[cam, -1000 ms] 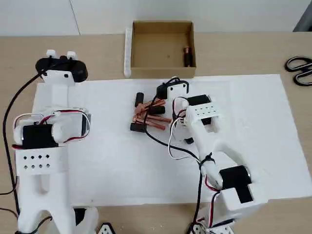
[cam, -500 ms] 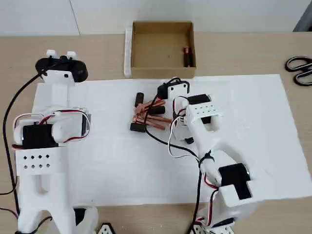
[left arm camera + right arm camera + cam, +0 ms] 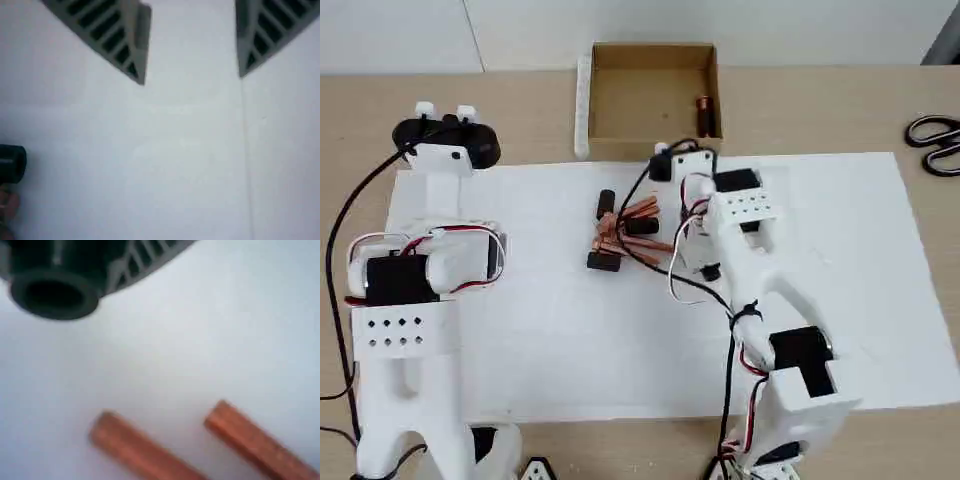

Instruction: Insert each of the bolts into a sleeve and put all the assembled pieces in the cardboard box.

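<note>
A heap of copper bolts (image 3: 628, 236) lies mid-paper with black sleeves (image 3: 604, 262) around it. My right gripper (image 3: 674, 170) hovers just to the right of the heap, shut on a black sleeve (image 3: 52, 292) whose open end faces the camera. Below it two copper bolts (image 3: 135, 447) rest on the paper. One assembled piece (image 3: 703, 115) lies inside the box by its right wall. My left gripper (image 3: 191, 74) stands open above bare white paper at the far left (image 3: 442, 150); another sleeve (image 3: 10, 162) shows at the edge of its wrist view.
A white paper sheet (image 3: 840, 260) covers the table's middle. Scissors (image 3: 935, 140) lie at the right edge of the table. A white strip (image 3: 582, 105) stands against the box's left wall.
My right gripper has moved away from the bolt heap toward the cardboard box with the sleeve in it. The left arm has not moved.
</note>
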Action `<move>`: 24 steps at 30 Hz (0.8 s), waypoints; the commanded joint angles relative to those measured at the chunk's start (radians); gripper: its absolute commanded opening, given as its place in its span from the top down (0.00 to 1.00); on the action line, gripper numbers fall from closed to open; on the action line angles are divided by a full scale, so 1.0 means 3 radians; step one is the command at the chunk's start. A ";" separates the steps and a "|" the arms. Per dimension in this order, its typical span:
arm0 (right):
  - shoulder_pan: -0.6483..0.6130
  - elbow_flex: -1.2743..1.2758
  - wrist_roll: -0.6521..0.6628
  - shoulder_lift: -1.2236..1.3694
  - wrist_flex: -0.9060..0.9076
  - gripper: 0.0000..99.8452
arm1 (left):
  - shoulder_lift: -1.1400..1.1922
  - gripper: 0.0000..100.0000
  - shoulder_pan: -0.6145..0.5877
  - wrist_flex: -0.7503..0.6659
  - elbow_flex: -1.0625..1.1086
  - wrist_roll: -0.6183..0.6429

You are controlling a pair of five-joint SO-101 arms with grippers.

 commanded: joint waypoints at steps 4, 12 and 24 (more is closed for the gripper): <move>0.0059 -0.0706 0.0026 -0.0627 0.0519 1.00 | 0.0010 0.88 0.0031 -0.0087 -0.0110 0.0005; 0.0228 -0.0926 0.0026 -0.0990 0.0780 1.00 | 0.0834 0.88 0.0501 -0.0061 -0.0560 0.0026; 0.1348 -0.0921 0.0005 -0.1138 0.0780 1.00 | 0.2588 0.88 0.1222 -0.0082 -0.1798 0.0772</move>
